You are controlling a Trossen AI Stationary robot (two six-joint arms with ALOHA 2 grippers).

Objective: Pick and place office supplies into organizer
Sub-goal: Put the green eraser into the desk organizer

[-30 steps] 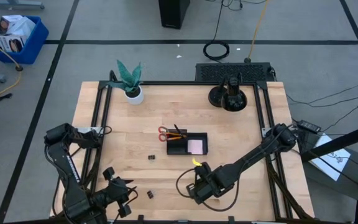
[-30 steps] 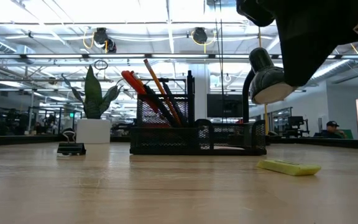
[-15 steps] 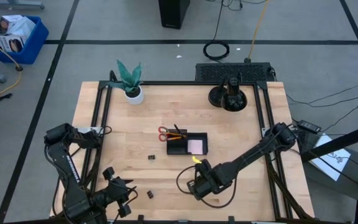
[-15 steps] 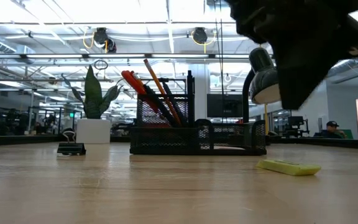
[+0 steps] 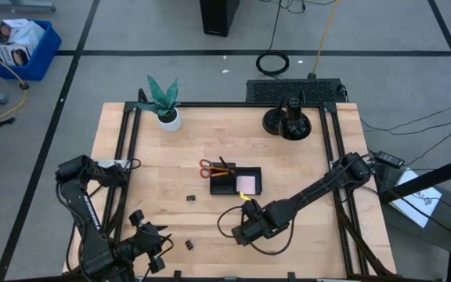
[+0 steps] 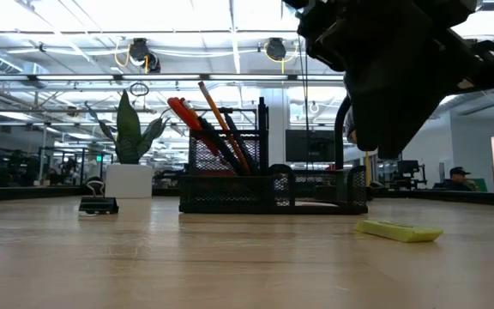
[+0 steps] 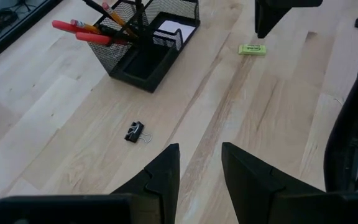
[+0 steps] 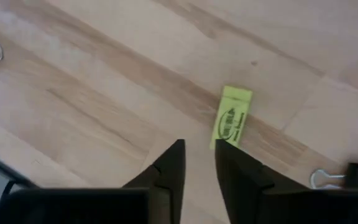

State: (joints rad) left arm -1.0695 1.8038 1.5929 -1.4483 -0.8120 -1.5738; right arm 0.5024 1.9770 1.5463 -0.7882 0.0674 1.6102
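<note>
- The small yellow-green piece (image 8: 231, 117) lies flat on the table (image 5: 312, 164), near the organizer (image 5: 236, 181), long axis pointing back at the gripper
- Right gripper (image 8: 199, 163) hovers above it, fingers narrowly parted, empty
- Left gripper (image 7: 199, 171) waits at the table's near-left corner, fingers apart, empty

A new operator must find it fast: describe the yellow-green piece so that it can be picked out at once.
Start at the black mesh organizer in the middle of the wooden table. Just off its near side, a small flat yellow-green piece lies on bare wood, right in front of the right gripper. It is the only bright item there; the loose binder clips are black.
</note>
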